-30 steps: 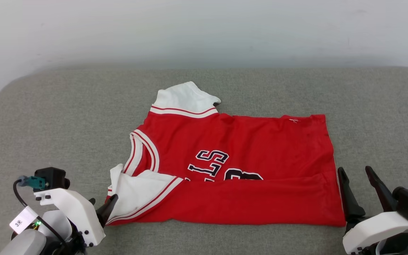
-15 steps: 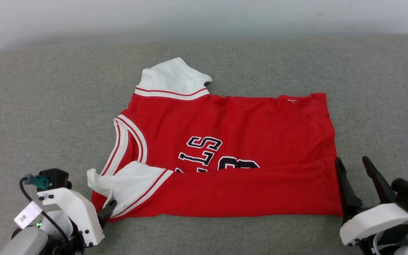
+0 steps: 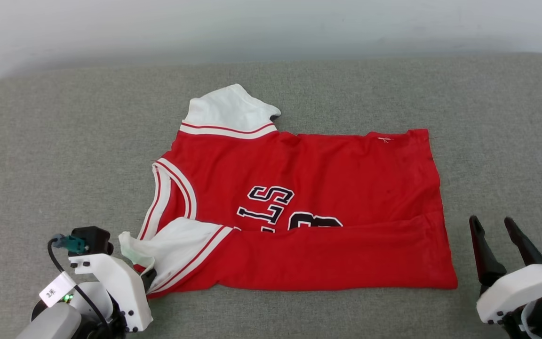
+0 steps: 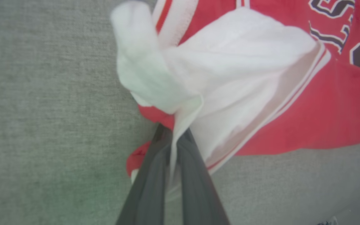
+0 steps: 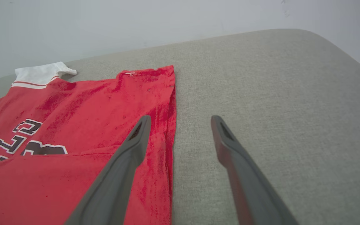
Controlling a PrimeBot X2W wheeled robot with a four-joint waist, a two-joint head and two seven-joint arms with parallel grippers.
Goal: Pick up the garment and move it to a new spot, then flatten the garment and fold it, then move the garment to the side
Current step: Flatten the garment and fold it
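The left tool (image 3: 147, 281), low at the head view's lower left, is clamped on the bunched white sleeve (image 3: 177, 245) of the garment (image 3: 318, 179), likely to lift that corner for folding. The garment lies mid-frame on the grey surface (image 3: 64, 155), its near edge doubled over. The right tool (image 3: 491, 222), lower right, points up-frame with fingers (image 5: 130, 156) spread and empty, just beside the hem corner (image 3: 447, 280).
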